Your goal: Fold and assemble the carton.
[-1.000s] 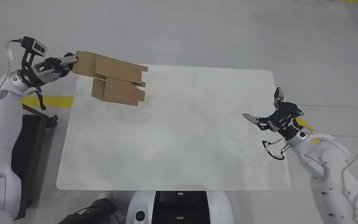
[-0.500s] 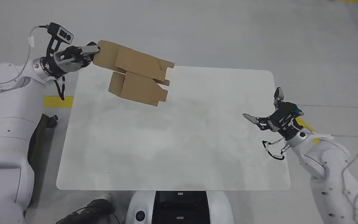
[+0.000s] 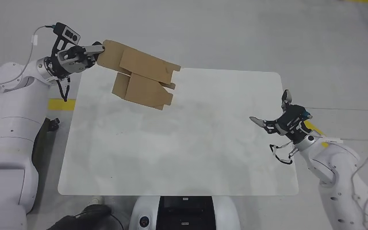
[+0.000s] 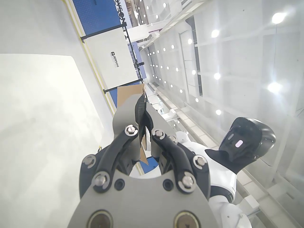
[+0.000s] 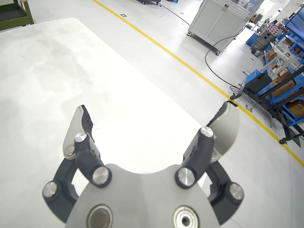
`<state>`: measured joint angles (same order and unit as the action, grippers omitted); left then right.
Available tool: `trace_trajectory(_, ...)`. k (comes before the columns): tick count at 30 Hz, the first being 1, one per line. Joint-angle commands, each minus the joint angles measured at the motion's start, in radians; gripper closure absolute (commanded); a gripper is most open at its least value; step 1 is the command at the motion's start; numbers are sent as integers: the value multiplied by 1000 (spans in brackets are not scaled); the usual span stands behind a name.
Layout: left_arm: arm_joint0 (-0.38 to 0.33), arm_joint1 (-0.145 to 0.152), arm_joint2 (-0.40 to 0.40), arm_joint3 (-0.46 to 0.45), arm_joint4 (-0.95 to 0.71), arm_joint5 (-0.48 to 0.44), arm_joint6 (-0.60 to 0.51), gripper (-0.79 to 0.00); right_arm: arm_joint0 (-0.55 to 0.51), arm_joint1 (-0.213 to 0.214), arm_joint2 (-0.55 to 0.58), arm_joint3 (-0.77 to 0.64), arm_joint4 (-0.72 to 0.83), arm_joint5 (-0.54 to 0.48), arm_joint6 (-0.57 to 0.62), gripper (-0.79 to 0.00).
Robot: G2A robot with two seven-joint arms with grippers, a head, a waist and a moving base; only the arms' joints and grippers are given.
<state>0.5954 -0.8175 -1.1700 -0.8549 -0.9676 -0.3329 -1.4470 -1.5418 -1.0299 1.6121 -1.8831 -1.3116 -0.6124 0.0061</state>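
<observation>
- Item: carton (image 3: 141, 75). Flat brown cardboard blank with panels and flaps overlapping, at the upper left of the top view. It lies over the table's far-left corner. It looks lifted off the surface, but I cannot confirm the gap.
- Item: left gripper (image 3: 99, 54). It is at the upper left of the top view, just off the table corner. In the left wrist view the left gripper (image 4: 142, 106) has its fingers pressed together on one edge of the carton (image 4: 128, 93), which is seen edge-on there.
- Item: right gripper (image 3: 270, 108). It is at the right of the top view, over the table's right edge and well apart from the carton. Its fingers are spread wide and hold nothing, as the right wrist view confirms (image 5: 155, 107).
- Item: table (image 3: 230, 161). A pale surface with rounded corners.
- Step in hand, as I judge it: bringing the blank to a working spot, with no folding begun.
- Handling advice:
  - I would carry the blank toward mid-table, where both arms can reach it.
  - I would set it down level rather than on a corner.
  - I would hold the pinch until the right gripper has taken the opposite panel.
  - A thin edge grip lets the sheet swing, so I would go slowly.
</observation>
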Motion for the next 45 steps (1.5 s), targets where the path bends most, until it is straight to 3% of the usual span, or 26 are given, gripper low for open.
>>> trace_trajectory(1,0,0,0,0,0,0,0,0,0,0,0,0,0,0,0,-785)
trace_trajectory(33,0,0,0,0,0,0,0,0,0,0,0,0,0,0,0,-785)
trace_trajectory(39,0,0,0,0,0,0,0,0,58,-7,-51,62,290,-91,33,-785)
trace_trajectory(45,0,0,0,0,0,0,0,0,158,-10,-144,143,677,-138,251,-785)
